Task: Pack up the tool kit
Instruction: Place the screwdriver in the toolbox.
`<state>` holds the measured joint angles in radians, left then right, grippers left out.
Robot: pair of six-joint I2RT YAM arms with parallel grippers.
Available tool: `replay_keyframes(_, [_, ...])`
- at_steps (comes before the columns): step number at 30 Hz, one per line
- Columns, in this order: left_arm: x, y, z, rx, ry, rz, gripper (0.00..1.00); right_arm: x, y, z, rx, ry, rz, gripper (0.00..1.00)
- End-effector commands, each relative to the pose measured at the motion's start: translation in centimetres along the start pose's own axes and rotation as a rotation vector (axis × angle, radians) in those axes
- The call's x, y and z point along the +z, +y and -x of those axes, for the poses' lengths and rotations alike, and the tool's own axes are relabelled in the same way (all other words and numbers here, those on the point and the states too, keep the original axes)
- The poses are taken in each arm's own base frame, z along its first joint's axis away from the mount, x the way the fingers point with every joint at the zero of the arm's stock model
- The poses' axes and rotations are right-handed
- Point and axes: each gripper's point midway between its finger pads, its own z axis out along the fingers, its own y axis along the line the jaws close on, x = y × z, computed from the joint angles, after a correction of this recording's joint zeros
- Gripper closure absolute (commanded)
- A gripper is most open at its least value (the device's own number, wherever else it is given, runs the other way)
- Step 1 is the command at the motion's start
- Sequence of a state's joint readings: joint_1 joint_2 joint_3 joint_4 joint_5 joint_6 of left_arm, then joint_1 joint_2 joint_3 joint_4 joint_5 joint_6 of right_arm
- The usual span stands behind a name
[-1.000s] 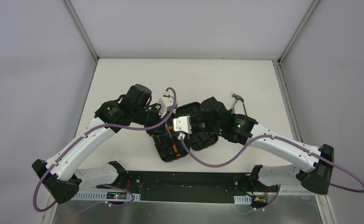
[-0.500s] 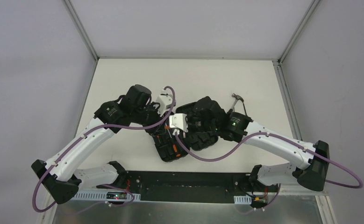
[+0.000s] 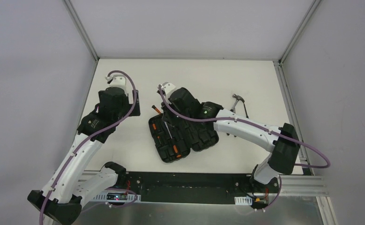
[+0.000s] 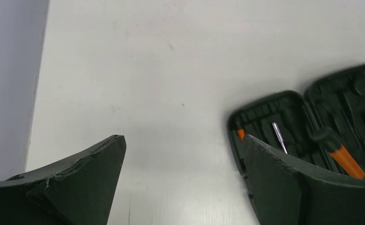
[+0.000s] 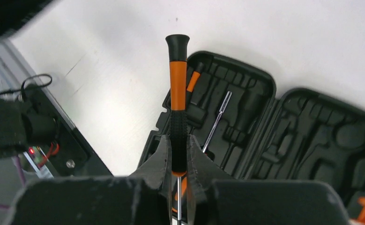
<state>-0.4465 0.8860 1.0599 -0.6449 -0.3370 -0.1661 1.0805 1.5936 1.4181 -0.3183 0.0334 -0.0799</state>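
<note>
The black tool kit case (image 3: 182,138) lies open near the middle of the table, also in the left wrist view (image 4: 311,112) and the right wrist view (image 5: 283,126). Its left half holds orange-and-black tools (image 3: 175,149) and a bare metal shaft (image 5: 218,117). My right gripper (image 5: 178,150) hovers over the case's far-left end, shut on the black grip of an orange-and-black screwdriver (image 5: 178,84), whose handle end pokes out past the case (image 3: 155,109). My left gripper (image 4: 182,138) hangs wide open and empty over bare table left of the case (image 3: 117,105).
A hammer (image 3: 238,98) with a silver head lies on the table right of the case, beside other dark-handled tools (image 3: 242,110). The left wall (image 4: 7,84) is close to my left gripper. A black base rail (image 3: 189,180) runs along the near edge.
My left gripper has opened and swung away from the case to the back left. My right gripper has shut on the screwdriver and moved toward the case's far-left end.
</note>
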Motion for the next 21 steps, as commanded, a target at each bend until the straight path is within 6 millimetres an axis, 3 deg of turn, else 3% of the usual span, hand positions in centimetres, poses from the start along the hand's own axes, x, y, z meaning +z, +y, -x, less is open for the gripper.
replay_keyframes(1, [0.3,4.8,0.2,-0.205,-0.096,0.254,0.01,2.1,-0.6,0.0,0.414,-0.048,-0.142,1.0])
replay_keyframes(6, [0.0,6.7,-0.3,-0.24,-0.139,0.338,0.01,5.2,-1.6,-2.0,0.543,-0.043,-0.223,1.0])
replay_keyframes(14, [0.0,7.9,-1.2,-0.241,-0.16,0.377,0.01,9.7,-1.5,-5.5,0.525,0.058,-0.238,1.0])
replay_keyframes(21, [0.2,7.9,-1.4,-0.237,-0.155,0.379,0.02,11.4,-1.5,-8.0,0.484,0.129,-0.255,1.0])
